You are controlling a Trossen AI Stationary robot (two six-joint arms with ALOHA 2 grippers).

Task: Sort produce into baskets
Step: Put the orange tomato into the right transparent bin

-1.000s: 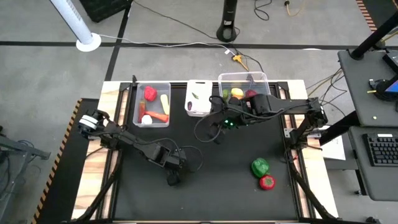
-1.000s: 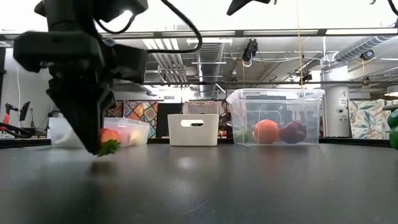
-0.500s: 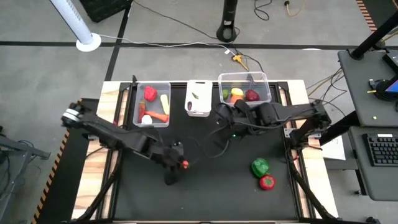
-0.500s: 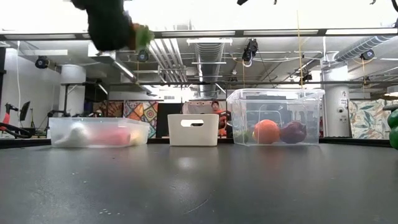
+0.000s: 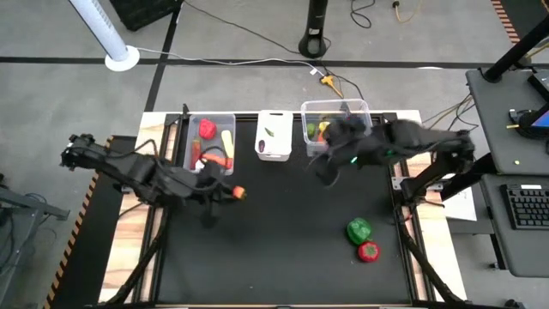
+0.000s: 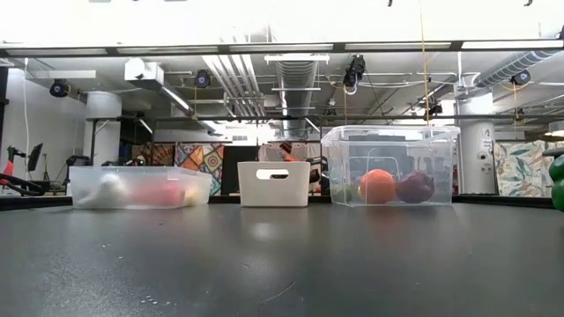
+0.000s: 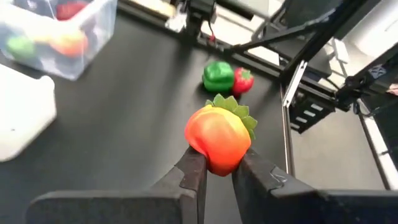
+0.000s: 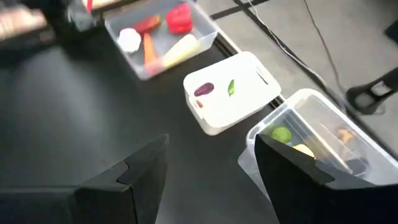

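Left wrist view: left end effector (image 7: 217, 163) pinches a red-orange plastic tomato with green leafy cap (image 7: 219, 136) low on its rounded side, so it could probably squirt free mid-carry.

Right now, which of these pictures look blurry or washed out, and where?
High view: the right arm is smeared by motion. Low view: the ceiling is blown out to white, and the produce in the left clear tub looks hazy. Right wrist view: the background at upper left is soft. Left wrist view: the orange-red fruit is sharp, the far tub blurred.
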